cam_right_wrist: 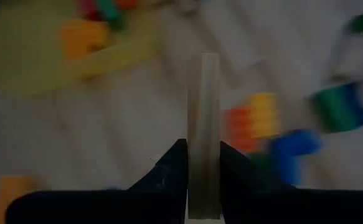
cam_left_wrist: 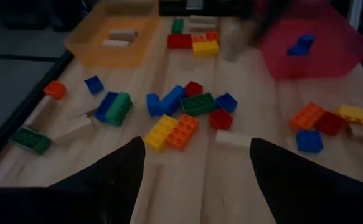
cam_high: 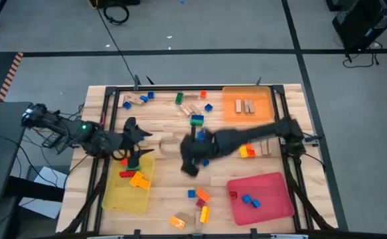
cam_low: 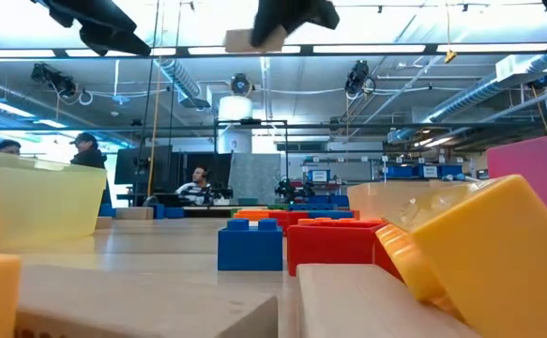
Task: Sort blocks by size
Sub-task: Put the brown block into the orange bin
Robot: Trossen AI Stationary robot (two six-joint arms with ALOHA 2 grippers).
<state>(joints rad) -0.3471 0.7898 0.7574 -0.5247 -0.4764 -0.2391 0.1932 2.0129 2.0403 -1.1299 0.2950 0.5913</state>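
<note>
Right now you are mid-carry: your right gripper (cam_right_wrist: pixel 203 165) is clamped on a plain tan wooden block (cam_right_wrist: pixel 203 124), held edge-on between its fingers and lifted clear of the wooden table (cam_high: pixel 166 192) near its middle. Your left gripper (cam_left_wrist: pixel 197 165) hangs with fingers spread and empty beside the flat yellow tray (cam_high: pixel 128 194). Next, I judge, you need to swing that block over to the far orange tray (cam_high: pixel 236 96), where three similar wooden pieces (cam_high: pixel 244 106) already lie, and release it there.
</note>
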